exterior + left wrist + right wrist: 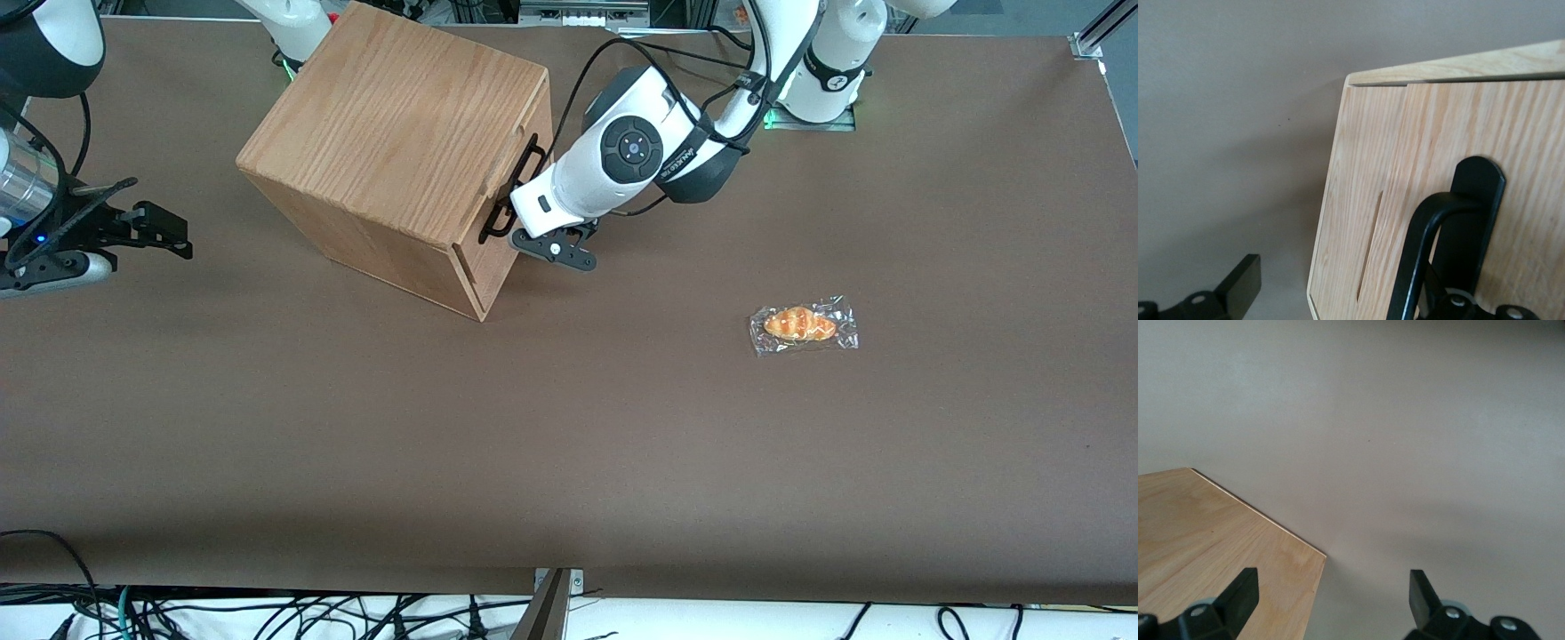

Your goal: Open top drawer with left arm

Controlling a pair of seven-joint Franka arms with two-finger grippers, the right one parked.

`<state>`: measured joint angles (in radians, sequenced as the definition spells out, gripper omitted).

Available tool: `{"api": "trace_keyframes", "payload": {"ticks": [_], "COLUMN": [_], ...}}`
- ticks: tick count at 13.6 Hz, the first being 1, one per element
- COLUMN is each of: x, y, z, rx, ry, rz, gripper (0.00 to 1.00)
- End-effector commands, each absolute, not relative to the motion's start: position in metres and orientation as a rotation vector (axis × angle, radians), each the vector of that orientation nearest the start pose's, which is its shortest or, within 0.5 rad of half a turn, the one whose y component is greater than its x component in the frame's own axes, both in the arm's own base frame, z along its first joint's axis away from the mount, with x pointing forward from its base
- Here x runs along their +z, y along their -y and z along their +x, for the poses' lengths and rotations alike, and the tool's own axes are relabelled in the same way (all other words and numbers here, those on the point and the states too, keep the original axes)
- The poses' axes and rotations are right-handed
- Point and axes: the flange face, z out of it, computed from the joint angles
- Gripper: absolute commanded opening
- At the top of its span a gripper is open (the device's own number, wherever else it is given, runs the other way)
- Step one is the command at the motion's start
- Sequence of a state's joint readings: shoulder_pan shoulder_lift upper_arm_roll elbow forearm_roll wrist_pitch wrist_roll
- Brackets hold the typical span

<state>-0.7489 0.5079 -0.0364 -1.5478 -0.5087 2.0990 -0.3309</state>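
Observation:
The oak cabinet (400, 124) stands toward the parked arm's end of the table, its front turned toward the working arm. The top drawer (1511, 147) sits flush in the cabinet, with only a thin gap along its edge. Its long black bar handle (530, 153) (1421, 247) runs across the front. My left arm (622, 156) reaches in front of the cabinet. Its gripper (524, 227) (1351, 293) is open right at the handle, near one end of the bar. One finger (1241, 283) hangs in the air beside the cabinet's corner. The other is tucked inside the bar.
A croissant in clear wrap (803, 324) lies on the brown table (569, 444) toward the working arm's end, nearer the front camera than the cabinet. The left arm's base (822, 80) stands at the table's back edge.

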Motion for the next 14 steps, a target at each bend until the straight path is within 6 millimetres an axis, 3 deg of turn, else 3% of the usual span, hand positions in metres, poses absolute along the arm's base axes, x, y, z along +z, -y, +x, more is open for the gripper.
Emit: {"api": "trace_keyframes", "payload": {"ticks": [1, 6, 14], "x": [0.363, 0.363, 0.364], "y": [0.507, 0.504, 0.47], "z": [0.489, 0.492, 0.523], "rx": [0.338, 0.305, 0.287], "ry": [-0.351, -0.367, -0.272], "rz": [-3.497, -3.473, -3.486], "gripper": [1.0, 1.0, 1.0]}}
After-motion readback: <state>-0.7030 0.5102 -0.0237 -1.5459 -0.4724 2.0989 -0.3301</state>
